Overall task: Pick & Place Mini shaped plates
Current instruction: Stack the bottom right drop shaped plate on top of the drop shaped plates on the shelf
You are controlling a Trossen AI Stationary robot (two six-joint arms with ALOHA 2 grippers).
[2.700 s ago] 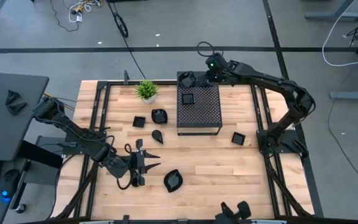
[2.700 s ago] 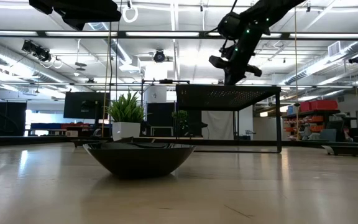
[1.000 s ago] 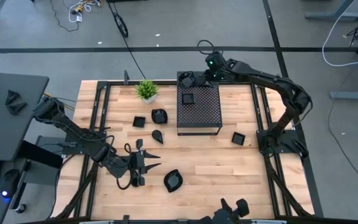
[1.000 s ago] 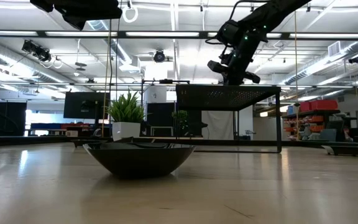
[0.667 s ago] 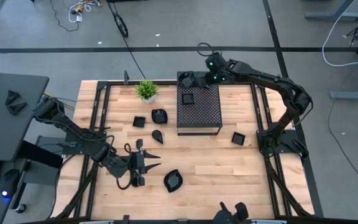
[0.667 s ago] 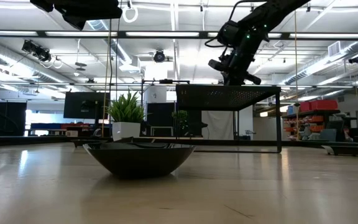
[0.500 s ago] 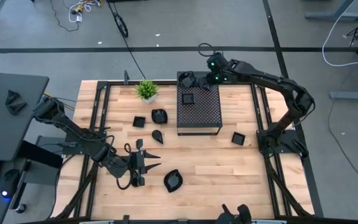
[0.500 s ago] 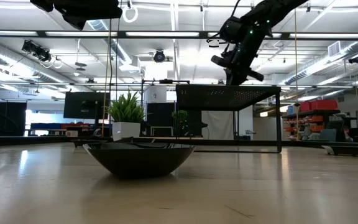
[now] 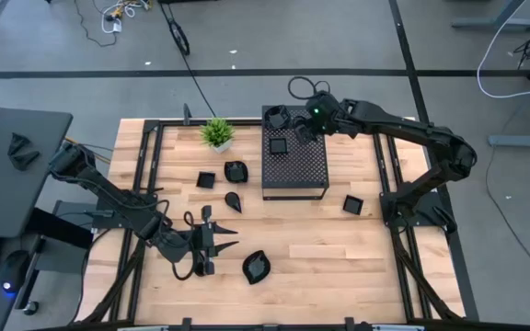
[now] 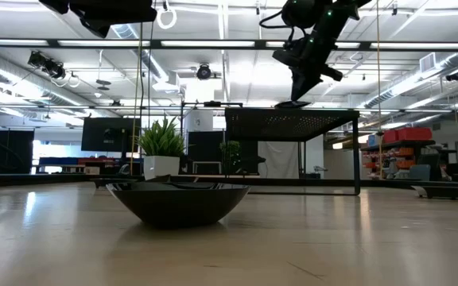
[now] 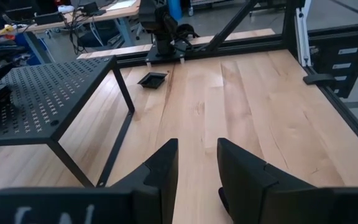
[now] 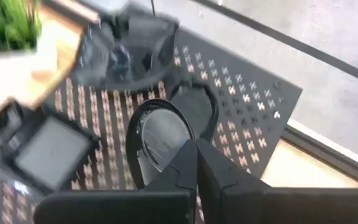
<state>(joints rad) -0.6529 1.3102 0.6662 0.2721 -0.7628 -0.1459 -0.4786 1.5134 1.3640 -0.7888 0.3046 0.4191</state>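
Mini shaped plates lie in two groups: some on the black perforated box, others loose on the wooden tabletop.

Right hand poised over the far end of the box top, fingers pressed together, a plate held between them. In its wrist view a rounded leaf-shaped plate is held above the perforated surface at the fingertips; a square plate sits beside it, and a stack of plates stands at the box's far corner. From above, the square plate and the corner stack show on the box top.

Left hand well above the near-left part of the tabletop, fingers a narrow gap apart, nothing seen between them.

On the bare wood: a leaf plate near the left hand, a teardrop plate, a rounded plate, a small square plate, all left of the box. One square plate lies alone to the right of the box.

Surface: pale wood planks, framed by black rails. Small green potted plant at the far edge, left of the box. The box stands on thin legs, open underneath.

Room: grey concrete floor with dark seam lines and cables. Low view shows a wide workshop hall, ceiling ducts and lights, monitors, shelving in the distance.
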